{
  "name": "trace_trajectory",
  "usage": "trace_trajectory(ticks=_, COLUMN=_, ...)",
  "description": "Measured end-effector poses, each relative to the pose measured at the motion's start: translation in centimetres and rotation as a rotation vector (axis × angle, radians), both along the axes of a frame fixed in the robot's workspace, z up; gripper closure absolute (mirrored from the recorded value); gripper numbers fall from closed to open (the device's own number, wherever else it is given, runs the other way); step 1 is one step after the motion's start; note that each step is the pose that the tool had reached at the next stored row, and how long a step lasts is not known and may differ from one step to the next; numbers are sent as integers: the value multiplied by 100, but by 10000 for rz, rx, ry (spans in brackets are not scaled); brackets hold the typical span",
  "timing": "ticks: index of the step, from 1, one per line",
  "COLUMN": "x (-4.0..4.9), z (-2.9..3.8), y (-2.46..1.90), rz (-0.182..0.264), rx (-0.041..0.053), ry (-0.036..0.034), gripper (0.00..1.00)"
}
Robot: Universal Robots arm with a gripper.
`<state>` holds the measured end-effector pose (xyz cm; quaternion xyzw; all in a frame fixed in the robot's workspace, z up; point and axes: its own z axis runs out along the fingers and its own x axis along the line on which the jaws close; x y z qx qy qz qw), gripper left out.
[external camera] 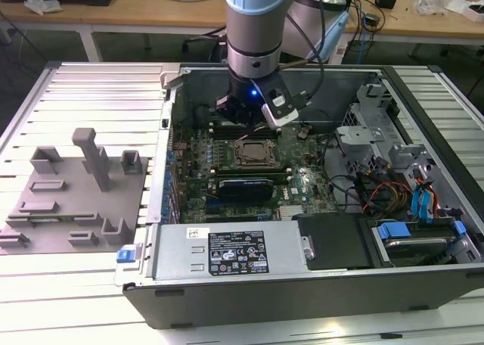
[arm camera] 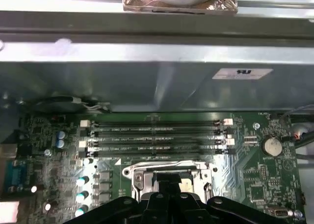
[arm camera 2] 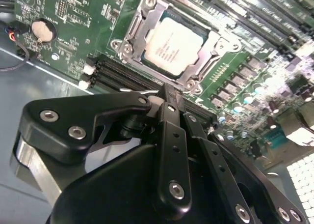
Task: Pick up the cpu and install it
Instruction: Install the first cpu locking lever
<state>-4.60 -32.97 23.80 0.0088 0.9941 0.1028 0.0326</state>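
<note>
Empty and narrowed, gripper [arm camera 2: 167, 94] hovers just beside the cpu [arm camera 2: 175, 47] seated in its socket [arm camera 2: 128, 37].

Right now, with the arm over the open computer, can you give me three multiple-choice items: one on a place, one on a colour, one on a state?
1. Where is the thin square silvery-topped cpu?
A. In the metal-framed socket
B. On the grey plastic blocks
C. Between the pincer's tips

2. What colour is the flat circuit board around the socket?
A. Red
B. Green
C. White

3. What does the black metal pincer hold?
A. The cpu
B. A cable
C. Nothing

Answers:
1 A: in the second wrist view the cpu lies flat inside the metal-framed socket.
2 B: the circuit board is green.
3 C: the pincer is shut with nothing between its tips, and the cpu lies in the socket.
</note>
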Motion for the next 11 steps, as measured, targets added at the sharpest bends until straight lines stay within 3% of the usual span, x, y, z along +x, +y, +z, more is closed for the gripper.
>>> trace_trajectory(ticks=5, x=9, z=-54, y=108, rz=-47, rx=-5, ry=18, gripper=89)
trace_trajectory(ticks=11, x=24, z=-135, y=182, rz=-96, rx=-23, ry=93, gripper=89)
